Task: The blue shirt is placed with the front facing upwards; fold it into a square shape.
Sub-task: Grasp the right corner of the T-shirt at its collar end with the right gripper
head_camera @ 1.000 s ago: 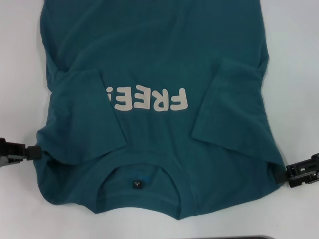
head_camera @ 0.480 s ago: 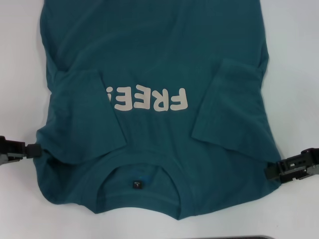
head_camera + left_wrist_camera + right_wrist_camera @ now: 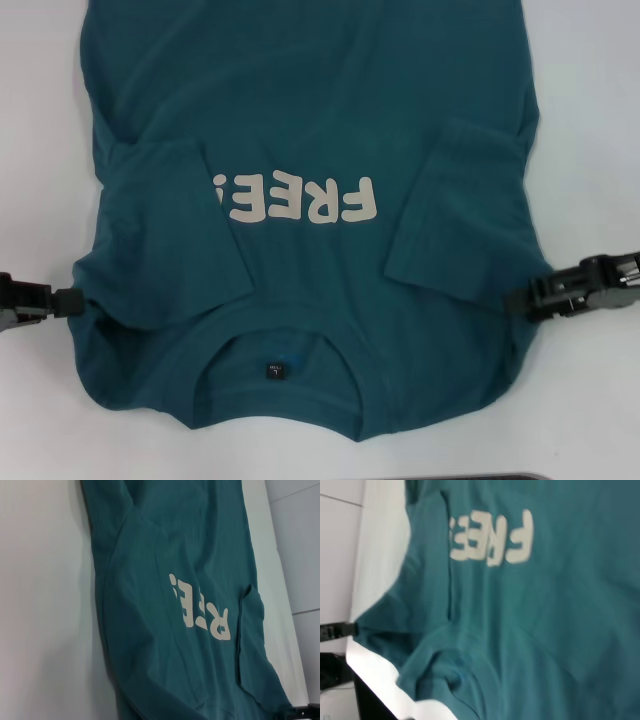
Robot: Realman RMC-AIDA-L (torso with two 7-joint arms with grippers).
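Note:
The blue shirt point(image 3: 300, 100) lies front up on the white table point(image 3: 590, 120), collar toward me, with the off-white "FREE!" letters point(image 3: 300, 200) on its chest and both sleeves folded in over the chest. My left gripper point(image 3: 72, 300) is shut on the shirt's left shoulder edge, a little above the table. Over on the other side, my right gripper point(image 3: 512, 299) is open at the right shoulder edge, which is drawn in over the body. The left wrist view shows the shirt point(image 3: 165, 555) lengthwise. The right wrist view shows its chest point(image 3: 560, 610) and the left gripper point(image 3: 350, 628) far off.
A small black neck tag point(image 3: 275, 370) sits inside the collar. A dark strip point(image 3: 500, 477) runs along the near table edge. White table shows on both sides of the shirt, and the table's far edge point(image 3: 280, 580) shows in the left wrist view.
My right gripper has moved inward and slightly up, shifting the shirt's right shoulder corner with it over the body. The left gripper has stayed put.

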